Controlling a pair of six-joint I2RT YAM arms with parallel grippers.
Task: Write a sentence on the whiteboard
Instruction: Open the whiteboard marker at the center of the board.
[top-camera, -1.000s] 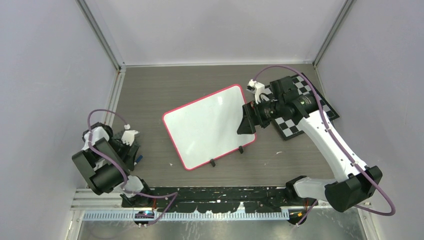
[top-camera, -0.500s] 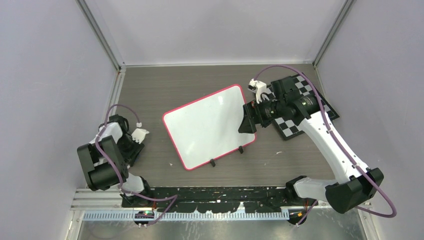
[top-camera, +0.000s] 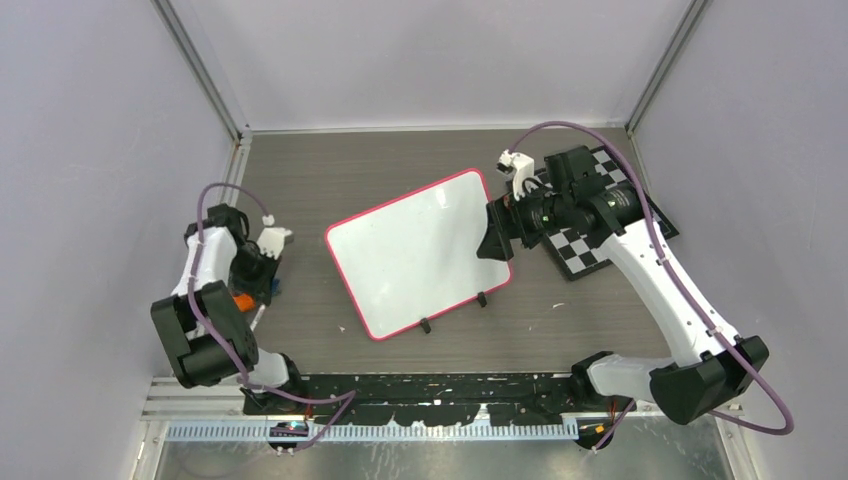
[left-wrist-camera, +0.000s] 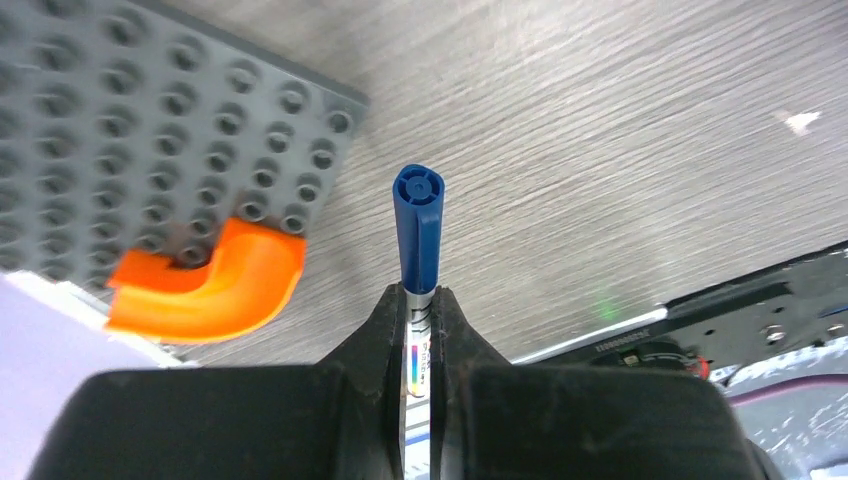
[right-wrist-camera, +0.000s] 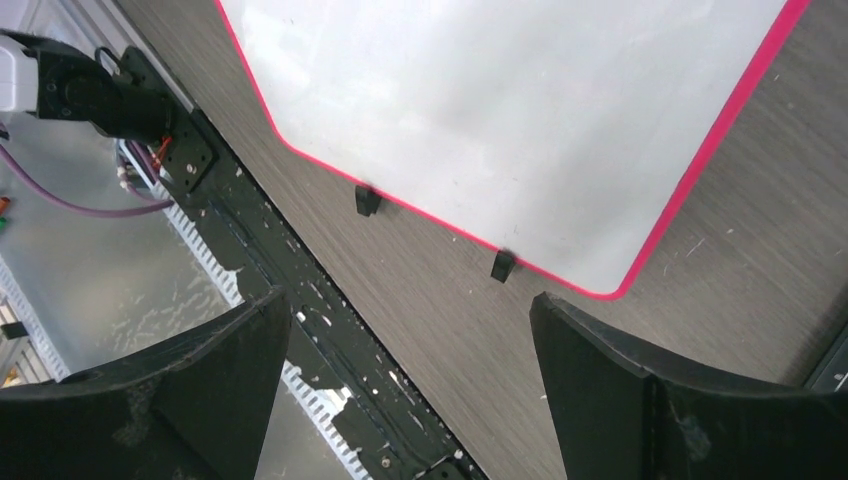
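The whiteboard (top-camera: 420, 250) looks smooth and glossy, the table (top-camera: 330, 170) matt wood-grain, the marker (left-wrist-camera: 418, 225) plastic

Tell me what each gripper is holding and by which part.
Left gripper: a marker, pinched on its barrel just below the blue end. Right gripper: open, holding nothing.

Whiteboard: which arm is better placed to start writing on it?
Left. The left jaws are shut on the blue marker; the right jaws stand open and empty near the whiteboard.
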